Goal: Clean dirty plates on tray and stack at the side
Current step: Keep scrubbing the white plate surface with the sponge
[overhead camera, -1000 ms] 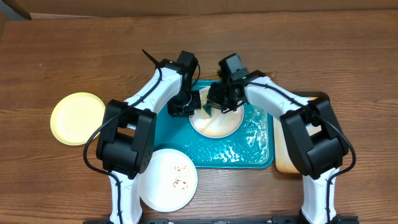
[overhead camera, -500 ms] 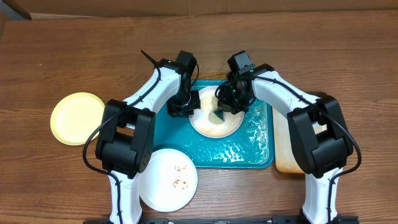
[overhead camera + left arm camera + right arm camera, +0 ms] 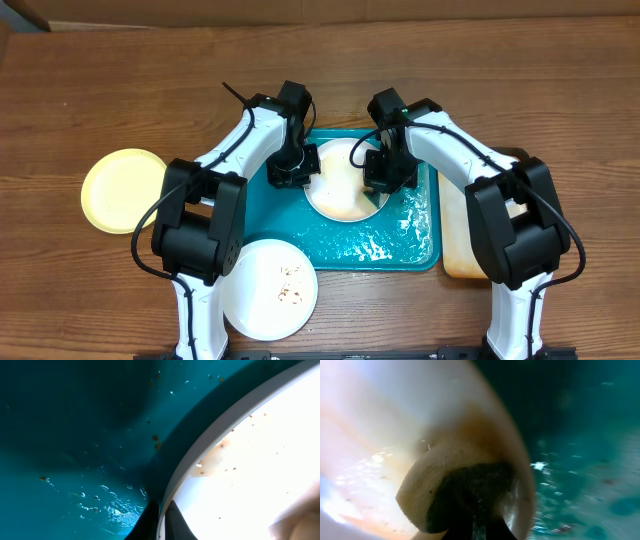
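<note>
A white plate [image 3: 340, 192] with a brownish film lies on the wet teal tray [image 3: 350, 245]. My left gripper [image 3: 298, 172] is shut on the plate's left rim; in the left wrist view the jaws [image 3: 160, 517] pinch the white rim [image 3: 200, 462] above the tray [image 3: 75, 435]. My right gripper [image 3: 386, 178] is over the plate's right side, shut on a tan sponge with a dark scouring face [image 3: 445, 487], pressed on the plate [image 3: 380, 425] near its rim. A pale yellow plate [image 3: 124, 190] and a second white plate with brown smears [image 3: 270, 288] lie on the table.
A cream board with orange-brown edges [image 3: 458, 250] sits right of the teal tray, partly under my right arm. Water and small food specks lie on the teal tray [image 3: 580, 435]. The table is brown wood.
My right gripper has swept with the sponge from the plate's upper left across to its right side. My left gripper has kept its hold on the rim.
</note>
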Tool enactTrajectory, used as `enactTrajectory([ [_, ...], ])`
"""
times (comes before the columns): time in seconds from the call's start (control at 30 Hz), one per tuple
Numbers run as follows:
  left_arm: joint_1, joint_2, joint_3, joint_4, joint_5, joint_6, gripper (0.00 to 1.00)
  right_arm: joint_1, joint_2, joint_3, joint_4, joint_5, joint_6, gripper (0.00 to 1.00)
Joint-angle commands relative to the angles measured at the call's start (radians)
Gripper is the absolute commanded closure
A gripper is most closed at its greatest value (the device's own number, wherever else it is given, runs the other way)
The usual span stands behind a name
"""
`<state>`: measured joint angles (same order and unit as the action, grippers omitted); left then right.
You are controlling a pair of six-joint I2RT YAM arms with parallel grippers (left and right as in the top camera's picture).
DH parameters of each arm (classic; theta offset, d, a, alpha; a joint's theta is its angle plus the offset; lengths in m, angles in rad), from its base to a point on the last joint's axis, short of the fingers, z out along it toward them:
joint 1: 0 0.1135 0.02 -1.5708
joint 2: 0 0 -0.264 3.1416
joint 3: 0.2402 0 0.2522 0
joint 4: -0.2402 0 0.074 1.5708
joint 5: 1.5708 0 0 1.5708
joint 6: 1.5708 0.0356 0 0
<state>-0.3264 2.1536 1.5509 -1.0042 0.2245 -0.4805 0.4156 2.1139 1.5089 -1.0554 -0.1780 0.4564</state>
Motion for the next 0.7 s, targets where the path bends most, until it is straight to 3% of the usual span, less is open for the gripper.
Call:
enactTrajectory([
  [0.0, 0.026, 0.083, -0.042, 0.003, -0.132, -0.023, 0.96, -0.009, 0.028, 0.021, -0.068, 0.325, 0.067, 0.96],
  [0.23, 0.026, 0.083, -0.042, 0.003, -0.131, -0.014, 0.96, -0.009, 0.028, 0.218, -0.246, 0.515, 0.148, 0.96],
  [0.5, 0.026, 0.083, -0.042, 0.014, -0.124, -0.007, 0.96, -0.010, 0.024, 0.460, -0.407, 0.517, 0.143, 0.96],
  [0.67, 0.026, 0.083, -0.042, 0.029, -0.063, 0.062, 0.96, -0.022, -0.016, 0.496, -0.440, 0.513, 0.138, 0.96],
])
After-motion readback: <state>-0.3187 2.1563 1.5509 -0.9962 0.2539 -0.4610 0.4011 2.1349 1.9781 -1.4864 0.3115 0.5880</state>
